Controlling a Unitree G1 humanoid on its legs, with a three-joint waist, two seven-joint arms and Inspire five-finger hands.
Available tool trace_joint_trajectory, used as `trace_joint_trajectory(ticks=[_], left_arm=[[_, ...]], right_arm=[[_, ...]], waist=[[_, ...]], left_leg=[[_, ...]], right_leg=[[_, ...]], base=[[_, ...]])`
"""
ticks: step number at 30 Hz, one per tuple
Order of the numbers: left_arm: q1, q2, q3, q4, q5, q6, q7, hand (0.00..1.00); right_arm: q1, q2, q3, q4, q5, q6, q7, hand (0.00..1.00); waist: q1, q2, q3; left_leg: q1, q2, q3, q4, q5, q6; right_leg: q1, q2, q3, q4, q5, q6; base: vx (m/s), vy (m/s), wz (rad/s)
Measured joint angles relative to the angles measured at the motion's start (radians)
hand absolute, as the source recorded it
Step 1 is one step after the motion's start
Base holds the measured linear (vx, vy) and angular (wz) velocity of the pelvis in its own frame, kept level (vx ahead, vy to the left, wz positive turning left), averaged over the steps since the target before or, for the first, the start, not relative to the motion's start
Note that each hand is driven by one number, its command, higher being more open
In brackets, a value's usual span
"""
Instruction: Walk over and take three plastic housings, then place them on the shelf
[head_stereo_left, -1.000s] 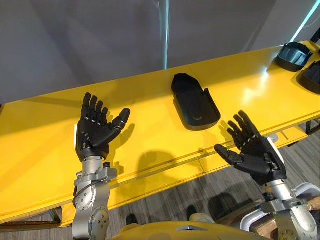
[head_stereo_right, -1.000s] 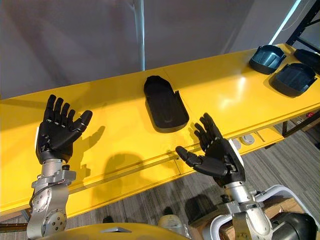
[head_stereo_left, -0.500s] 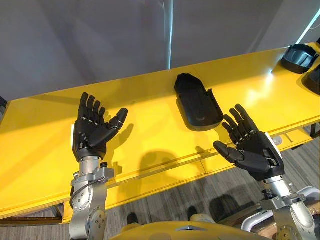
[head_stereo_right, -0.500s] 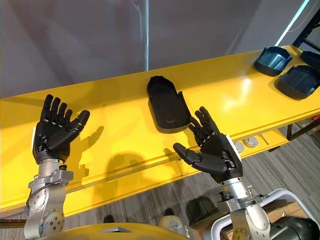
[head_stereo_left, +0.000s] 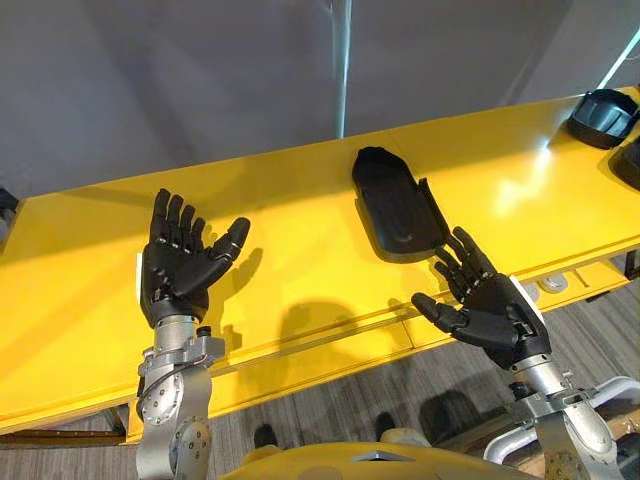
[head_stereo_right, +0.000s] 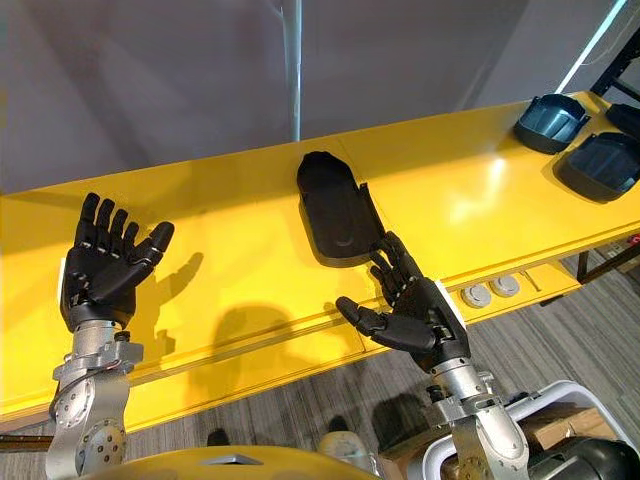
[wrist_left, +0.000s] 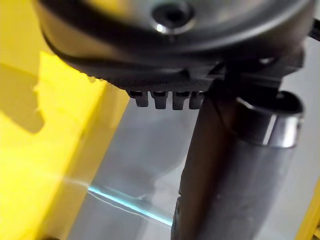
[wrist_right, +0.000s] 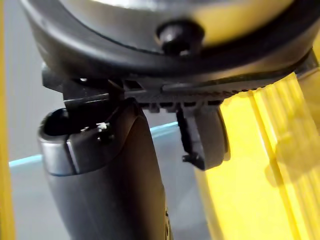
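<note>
On the far left, above the yellow worktop (head_stereo_left: 80, 300), my left hand (head_stereo_left: 178, 265) is raised with its palm open, its fingers (head_stereo_left: 175, 215) spread apart and holding nothing. At the centre a black plastic housing (head_stereo_left: 397, 205) lies flat on the worktop, a long shallow shell with its open side up. Close by its near end my right hand (head_stereo_left: 492, 310) hovers, fingers straight and spread, also empty. Further right, a second housing (head_stereo_right: 548, 118) and a third housing (head_stereo_right: 605, 160) sit near the worktop's end. I judge the shell to be light, stiff and smooth, and probably slippery. I would pinch one raised side wall near its middle, thumb inside and fingers outside, so it does not tip.
</note>
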Motion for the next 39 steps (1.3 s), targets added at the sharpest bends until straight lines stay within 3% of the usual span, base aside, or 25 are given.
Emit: trace_joint_trajectory(ticks=[7, 19, 27, 35, 39], left_arm=[[0.013, -0.005, 0.018, -0.043, 0.001, 0.000, 0.002, 1.00], [0.032, -0.007, 0.011, -0.044, 0.000, -0.002, 0.001, 1.00], [0.033, -0.010, 0.012, -0.049, -0.001, -0.002, -0.009, 1.00], [0.025, -0.039, 0.011, -0.106, 0.000, -0.002, -0.021, 1.00], [-0.003, -0.039, 0.004, -0.105, 0.000, -0.002, -0.021, 1.00]], right_arm=[[-0.022, -0.001, 0.049, 0.000, -0.067, 0.005, -0.069, 1.00], [-0.133, 0.000, 0.129, 0.037, -0.182, -0.006, -0.285, 1.00], [-0.135, 0.011, 0.128, 0.037, -0.201, -0.020, -0.334, 1.00], [-0.174, 0.067, 0.144, -0.080, -0.095, -0.187, -0.316, 1.00], [-0.245, 0.068, 0.226, -0.108, -0.095, -0.253, -0.347, 1.00]], waist=[[0.008, -0.002, 0.003], [0.014, -0.004, 0.028], [0.026, -0.004, 0.028], [0.028, -0.002, 0.028], [0.032, -0.002, 0.027]], left_leg=[[-0.030, 0.000, -0.035, 0.000, 0.010, 0.001], [-0.030, 0.000, -0.049, 0.000, 0.015, 0.000], [-0.029, 0.000, -0.050, 0.000, 0.016, 0.001], [-0.010, 0.001, -0.044, 0.000, 0.014, -0.001], [-0.010, 0.001, -0.039, 0.000, 0.016, 0.000]], right_leg=[[-0.008, 0.000, -0.029, 0.000, -0.001, -0.002], [0.001, 0.000, -0.049, 0.001, -0.003, -0.005], [0.004, 0.000, -0.051, 0.001, -0.003, -0.005], [0.019, 0.000, -0.047, 0.000, -0.003, -0.006], [0.017, 0.000, -0.045, 0.000, -0.002, -0.005]], base=[[0.00, 0.000, 0.14], [-0.01, 0.003, 0.03], [0.00, 0.000, 0.00], [-0.01, 0.002, -0.02], [-0.01, 0.002, 0.00]])
